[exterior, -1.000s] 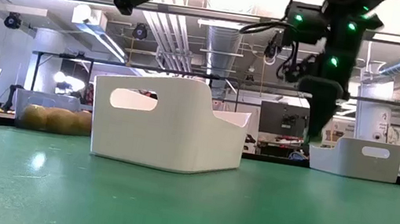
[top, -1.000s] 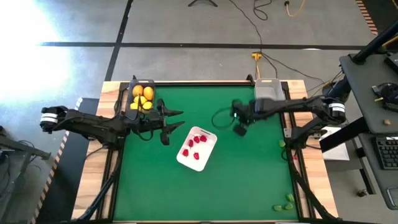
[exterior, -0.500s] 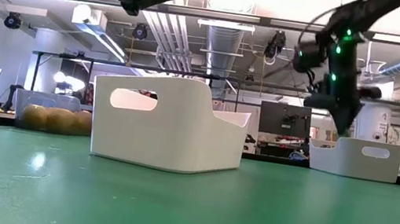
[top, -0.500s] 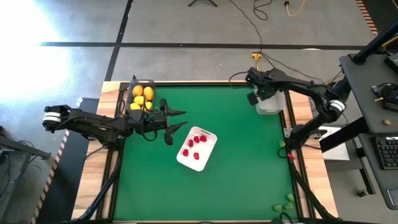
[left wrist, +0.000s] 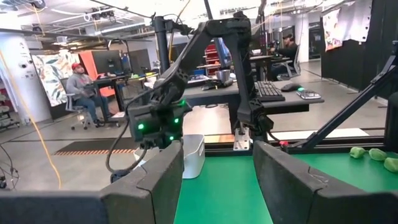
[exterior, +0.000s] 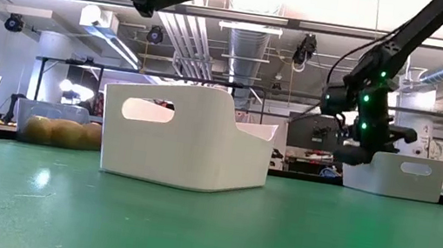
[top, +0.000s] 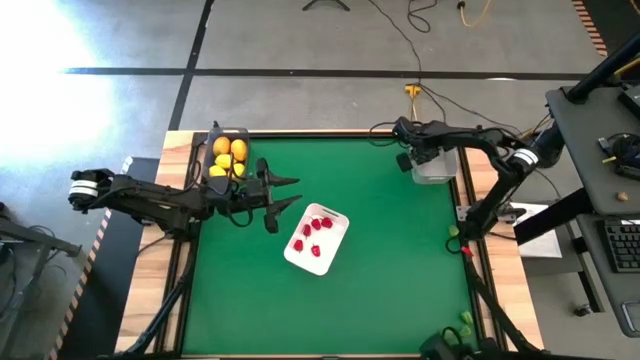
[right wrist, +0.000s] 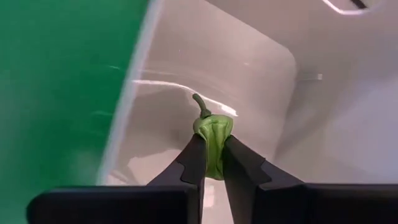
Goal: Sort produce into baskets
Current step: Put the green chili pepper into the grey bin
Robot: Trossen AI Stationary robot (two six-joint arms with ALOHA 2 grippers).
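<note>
Sorting is well advanced but not finished. The dark bin (top: 228,152), upper left of the high view, already holds the yellow and orange fruit (top: 229,157); the white tray (top: 317,240), at centre, holds the red berries (top: 313,233). The clear bin (top: 436,160), upper right, is receiving greens: the right wrist view shows the right claw (right wrist: 212,163) pinched almost shut on a small green piece (right wrist: 213,140) with a stem, held inside that bin just above its floor, not yet released. Left to do, in my judgement: drop this piece, then fetch the other green pieces (top: 465,322) lying on the mat near its lower right corner, and one near the right edge at mid-height. The left claw (top: 283,192) waits beside the dark bin, jaws about half open and empty. Against the earlier frame: the right arm, then at mid-bench with its claw left of the clear bin, has swung to the upper right and lowered into the bin; the left arm has barely shifted; fruit and berries lie unchanged.
</note>
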